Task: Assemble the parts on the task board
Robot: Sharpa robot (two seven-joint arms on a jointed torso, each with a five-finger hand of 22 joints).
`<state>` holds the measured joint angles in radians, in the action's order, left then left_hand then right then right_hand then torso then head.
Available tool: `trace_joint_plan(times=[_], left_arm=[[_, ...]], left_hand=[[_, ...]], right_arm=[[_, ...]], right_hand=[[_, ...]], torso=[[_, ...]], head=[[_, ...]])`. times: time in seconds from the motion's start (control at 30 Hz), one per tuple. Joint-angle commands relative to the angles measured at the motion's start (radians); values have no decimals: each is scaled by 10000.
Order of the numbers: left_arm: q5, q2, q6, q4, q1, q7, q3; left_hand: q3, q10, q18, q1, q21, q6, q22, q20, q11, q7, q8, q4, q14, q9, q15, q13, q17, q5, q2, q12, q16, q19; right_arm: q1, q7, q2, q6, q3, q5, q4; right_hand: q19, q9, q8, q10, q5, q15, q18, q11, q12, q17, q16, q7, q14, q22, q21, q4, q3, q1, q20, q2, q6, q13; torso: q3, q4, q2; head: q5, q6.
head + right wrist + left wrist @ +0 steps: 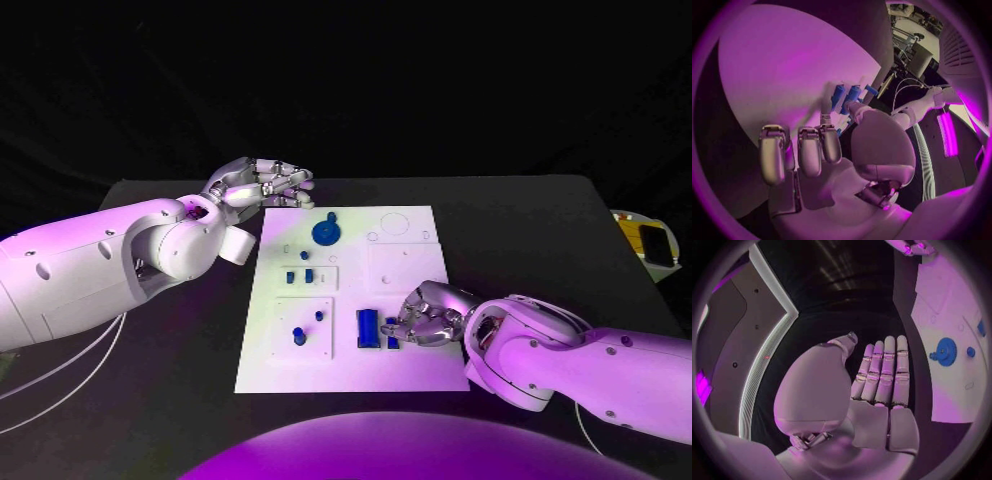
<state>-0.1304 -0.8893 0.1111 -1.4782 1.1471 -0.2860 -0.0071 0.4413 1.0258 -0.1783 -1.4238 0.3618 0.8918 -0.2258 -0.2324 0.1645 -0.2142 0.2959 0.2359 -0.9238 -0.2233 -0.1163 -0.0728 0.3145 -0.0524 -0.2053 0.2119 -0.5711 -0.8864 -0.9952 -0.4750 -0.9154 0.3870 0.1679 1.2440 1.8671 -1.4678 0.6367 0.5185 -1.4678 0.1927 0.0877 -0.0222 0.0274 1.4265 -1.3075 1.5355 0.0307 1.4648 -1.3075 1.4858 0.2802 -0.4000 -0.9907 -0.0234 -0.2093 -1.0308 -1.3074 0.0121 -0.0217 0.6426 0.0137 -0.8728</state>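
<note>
Black bench [534, 215] under black drapes — white task board [404, 340] central. Blue gear [327, 232] at its 12 o'clock. Left robot hand [267, 183] empty, fingers extended together. Right robot hand [427, 315] rests on blue parts [369, 328] at 5 o'clock — grip cannot be confirmed.

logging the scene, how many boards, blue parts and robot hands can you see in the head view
board: 1
blue parts: 8, as far as can be told: a gear, three small pieces, two small pieces lower down, two bars by the right hand
hands: 2, left and right
total: 11
</note>
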Motion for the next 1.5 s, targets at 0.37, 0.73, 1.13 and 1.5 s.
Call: trace_joint_plan(times=[0.37,0.73,1.13,1.5], left_arm=[[-8,-3,-153,-13,6,-41,7],[-9,-4,-148,-4,6,-37,7],[-9,-3,-156,-5,6,-32,7],[-9,-5,-146,1,6,-34,7]], left_hand=[[-60,-76,-30,-107,-62,-13,22,-3,-15,-35,-44,18,101,12,-8,-15,15,16,10,46,58,-80],[-60,-76,-30,-107,-62,-13,22,-3,-15,-35,-44,18,101,12,-8,-15,15,16,10,46,58,-80],[-60,-76,-30,-107,-62,-13,22,-3,-15,-35,-44,18,101,12,-8,-15,15,16,10,46,58,-80],[-65,-82,-31,-129,-82,-8,35,-4,-16,-31,-41,28,107,12,-8,-16,24,16,26,56,60,-89]], right_arm=[[35,630,-284,-266,3,68,186],[47,700,-330,-497,4,106,125],[120,673,-192,-640,4,433,-116],[151,906,-278,-128,-2,354,2]], right_hand=[[-749,-31,-2,-413,-577,57,44,65,-34,-1815,26,62,897,-2396,-2,-349,441,-1066,71,8,48,-1686],[-746,-41,-8,-412,-719,53,43,62,-39,-1824,29,64,898,-2394,-10,-346,505,-1149,67,42,44,-1687],[-745,-118,-71,-412,-1397,67,43,84,-42,-1848,36,36,903,-2395,-10,-657,529,-2045,73,279,35,-1702],[-744,-153,-91,-420,-1265,50,41,59,-33,-1838,31,69,901,-2393,-18,-392,709,-1797,63,314,7,-1713]], torso=[[7,-11,-6],[-2,-2,1],[8,6,7],[3,-4,-10]], head=[[22,2],[22,2],[63,2],[46,2]])
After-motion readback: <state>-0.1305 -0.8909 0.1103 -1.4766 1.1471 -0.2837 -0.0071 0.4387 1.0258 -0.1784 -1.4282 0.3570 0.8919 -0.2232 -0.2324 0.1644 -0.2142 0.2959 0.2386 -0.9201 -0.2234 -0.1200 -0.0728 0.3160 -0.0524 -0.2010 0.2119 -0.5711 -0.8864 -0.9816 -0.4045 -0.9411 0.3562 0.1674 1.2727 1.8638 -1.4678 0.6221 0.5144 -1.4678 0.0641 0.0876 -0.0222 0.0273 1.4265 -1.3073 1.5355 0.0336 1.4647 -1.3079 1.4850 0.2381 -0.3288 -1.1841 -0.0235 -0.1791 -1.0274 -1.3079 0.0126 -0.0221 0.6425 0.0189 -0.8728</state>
